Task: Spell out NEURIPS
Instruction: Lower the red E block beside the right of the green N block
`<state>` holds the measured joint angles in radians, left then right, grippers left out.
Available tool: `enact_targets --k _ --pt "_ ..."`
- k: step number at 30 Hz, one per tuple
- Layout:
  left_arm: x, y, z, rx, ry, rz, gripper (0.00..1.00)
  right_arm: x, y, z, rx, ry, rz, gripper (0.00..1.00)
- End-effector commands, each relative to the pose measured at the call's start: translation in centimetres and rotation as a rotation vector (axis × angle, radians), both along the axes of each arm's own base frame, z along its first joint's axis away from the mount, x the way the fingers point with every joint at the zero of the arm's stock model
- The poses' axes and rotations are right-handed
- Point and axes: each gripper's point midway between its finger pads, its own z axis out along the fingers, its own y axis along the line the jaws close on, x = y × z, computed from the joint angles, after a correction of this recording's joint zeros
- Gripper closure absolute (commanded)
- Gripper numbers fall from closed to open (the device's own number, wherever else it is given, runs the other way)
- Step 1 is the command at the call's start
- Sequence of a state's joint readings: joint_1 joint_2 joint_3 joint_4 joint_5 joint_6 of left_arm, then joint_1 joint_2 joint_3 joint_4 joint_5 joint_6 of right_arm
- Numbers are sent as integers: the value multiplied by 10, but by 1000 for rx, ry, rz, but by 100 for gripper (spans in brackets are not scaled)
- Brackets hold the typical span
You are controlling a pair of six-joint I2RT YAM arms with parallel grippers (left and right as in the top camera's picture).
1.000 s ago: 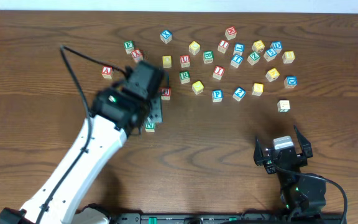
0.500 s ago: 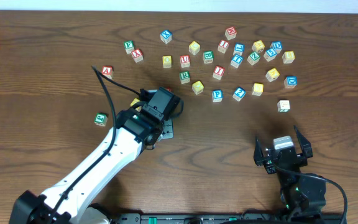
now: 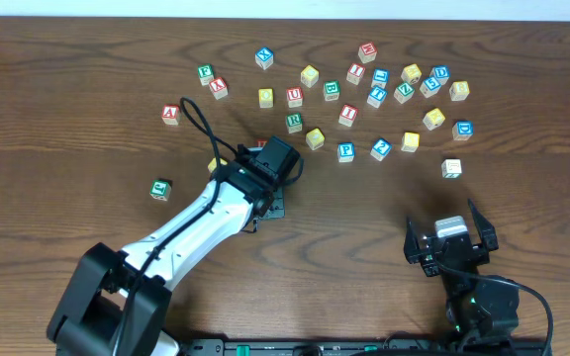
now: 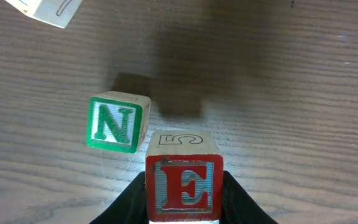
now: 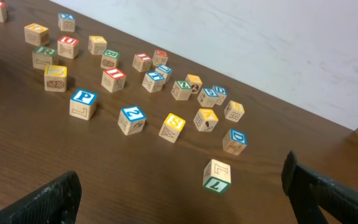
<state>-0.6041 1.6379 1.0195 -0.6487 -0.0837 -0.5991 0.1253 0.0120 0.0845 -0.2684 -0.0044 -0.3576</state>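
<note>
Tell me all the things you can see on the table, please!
letter cubes: more than twenty, red, blue, green and yellow faces, scattered over the far half of the table.
green N cube: one, on the table right beside the red E cube.
red E cube: one, gripped by the left tool.
green-faced cube: one, alone, left of the left arm.
table: one, brown wood.
left tool: one, black, shut on the red E cube.
right tool: one, black, open, at the near edge.
</note>
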Motion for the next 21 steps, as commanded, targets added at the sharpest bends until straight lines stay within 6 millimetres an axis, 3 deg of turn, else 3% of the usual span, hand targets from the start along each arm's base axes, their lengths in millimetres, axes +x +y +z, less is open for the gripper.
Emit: enact_targets --k 1,21 --pt "-3 2 -6 11 14 4 91 0 -3 0 13 -1 -14 1" --pt "3 -2 -6 -5 -10 3 91 0 -3 0 13 -1 -14 1"
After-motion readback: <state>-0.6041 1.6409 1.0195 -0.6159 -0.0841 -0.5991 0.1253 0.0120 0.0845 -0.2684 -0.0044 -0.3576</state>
